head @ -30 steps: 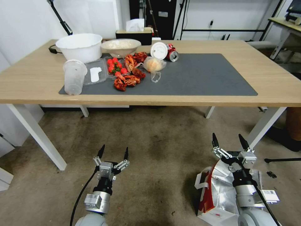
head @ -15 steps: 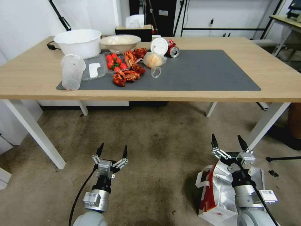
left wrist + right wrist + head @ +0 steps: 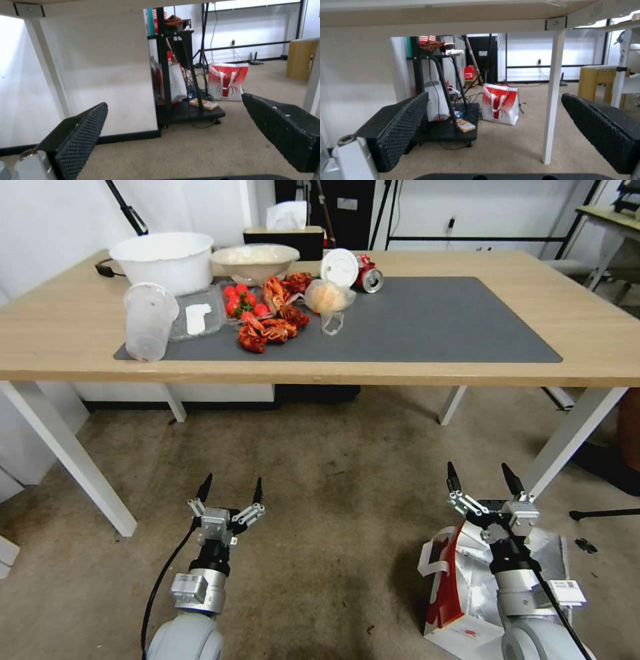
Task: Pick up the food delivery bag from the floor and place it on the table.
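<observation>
Now, bag (image 3: 467, 587): on floor (image 3: 320, 513), 5 o'clock, under R arm.
R gripper (image 3: 485, 481): spread wide, above bag, empty.
L gripper (image 3: 231, 489): 7 o'clock, spread, empty.
Table (image 3: 587, 320): 12 o'clock.

A robot test room, probably inside an office or lab.

Stained carpet floor (image 3: 320, 493), plain white walls, a wood tabletop (image 3: 600, 323) on white legs, a black wheeled equipment cart (image 3: 453, 125) trailing cables, and tripod stands (image 3: 393, 220) behind.
</observation>
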Controlling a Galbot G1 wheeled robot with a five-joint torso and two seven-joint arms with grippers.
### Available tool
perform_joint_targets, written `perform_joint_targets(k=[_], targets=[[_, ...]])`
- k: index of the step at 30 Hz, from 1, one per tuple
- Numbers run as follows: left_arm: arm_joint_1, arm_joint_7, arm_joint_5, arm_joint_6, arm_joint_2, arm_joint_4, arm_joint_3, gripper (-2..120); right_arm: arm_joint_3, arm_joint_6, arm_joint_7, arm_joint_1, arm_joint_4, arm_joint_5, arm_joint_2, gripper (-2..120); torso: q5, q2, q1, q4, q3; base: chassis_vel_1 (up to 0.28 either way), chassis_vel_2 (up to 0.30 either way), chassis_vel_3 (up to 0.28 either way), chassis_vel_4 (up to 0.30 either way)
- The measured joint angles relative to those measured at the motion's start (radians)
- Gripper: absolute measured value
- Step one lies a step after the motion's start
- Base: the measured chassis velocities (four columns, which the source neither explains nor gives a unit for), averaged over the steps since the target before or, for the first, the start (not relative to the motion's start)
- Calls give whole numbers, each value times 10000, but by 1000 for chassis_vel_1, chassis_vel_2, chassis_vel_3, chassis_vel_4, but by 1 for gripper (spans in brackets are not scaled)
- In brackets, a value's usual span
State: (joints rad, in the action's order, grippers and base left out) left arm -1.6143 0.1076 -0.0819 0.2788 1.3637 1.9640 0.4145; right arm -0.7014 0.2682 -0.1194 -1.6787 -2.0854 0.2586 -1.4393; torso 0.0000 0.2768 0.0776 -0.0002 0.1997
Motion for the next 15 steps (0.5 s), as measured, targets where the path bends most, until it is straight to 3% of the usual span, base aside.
perform_joint_targets(k=[10, 15], targets=[[35, -9, -8, -1, -9, -42, 29, 100, -12, 20, -39, 3, -2, 9, -24, 100, 0, -268, -91, 0, -177, 0, 0, 0, 0], [-5, -40, -40, 2, 14, -45, 8, 100, 15, 50, -61, -37, -16, -10, -67, 100, 0, -619, -155, 0, -465, 0, 0, 0, 0]])
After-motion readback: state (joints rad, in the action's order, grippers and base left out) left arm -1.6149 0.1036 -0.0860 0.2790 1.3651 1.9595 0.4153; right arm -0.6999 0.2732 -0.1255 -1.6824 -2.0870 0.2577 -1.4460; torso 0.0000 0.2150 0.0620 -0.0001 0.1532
